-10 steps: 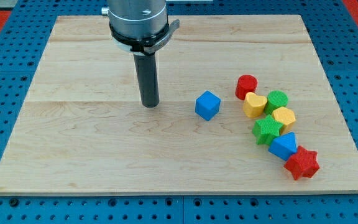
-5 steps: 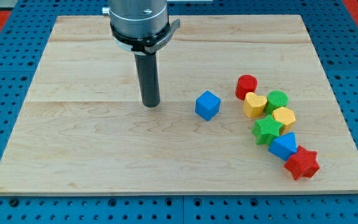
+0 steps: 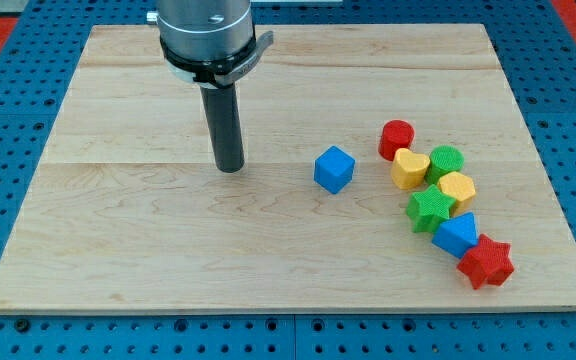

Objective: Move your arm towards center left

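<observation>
Tip (image 3: 229,168) rests on the board (image 3: 118,250), left of the blue cube (image 3: 334,169); no claw shows.

From my seat, the arm's end shows as a broad cylindrical housing (image 3: 205,25) in brushed grey metal, cut off by the view's top edge, with faint horizontal banding across its face. Its lower rim is ringed by a black collar (image 3: 211,68) with a thin pale line running along it, and a small black tab juts out on the view's right side of that collar. From the collar's centre comes a straight rod (image 3: 223,125), dark charcoal, smooth and round, with a soft lighter sheen down one side. My tip (image 3: 229,169) is flat-ended, the same dark colour as the rod.
</observation>
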`<state>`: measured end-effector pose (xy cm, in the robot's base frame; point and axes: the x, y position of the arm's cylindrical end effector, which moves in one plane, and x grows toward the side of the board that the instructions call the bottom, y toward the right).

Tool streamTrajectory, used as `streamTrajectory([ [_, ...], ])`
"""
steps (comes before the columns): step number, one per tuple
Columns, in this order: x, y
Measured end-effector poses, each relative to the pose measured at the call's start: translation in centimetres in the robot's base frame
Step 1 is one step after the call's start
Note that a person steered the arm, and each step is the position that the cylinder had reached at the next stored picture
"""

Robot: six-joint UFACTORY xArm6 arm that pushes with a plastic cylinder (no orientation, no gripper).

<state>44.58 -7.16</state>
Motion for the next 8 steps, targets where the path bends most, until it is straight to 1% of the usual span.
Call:
streamTrajectory([
  [3,0.0,-1.4],
  [8,0.0,-6.4],
])
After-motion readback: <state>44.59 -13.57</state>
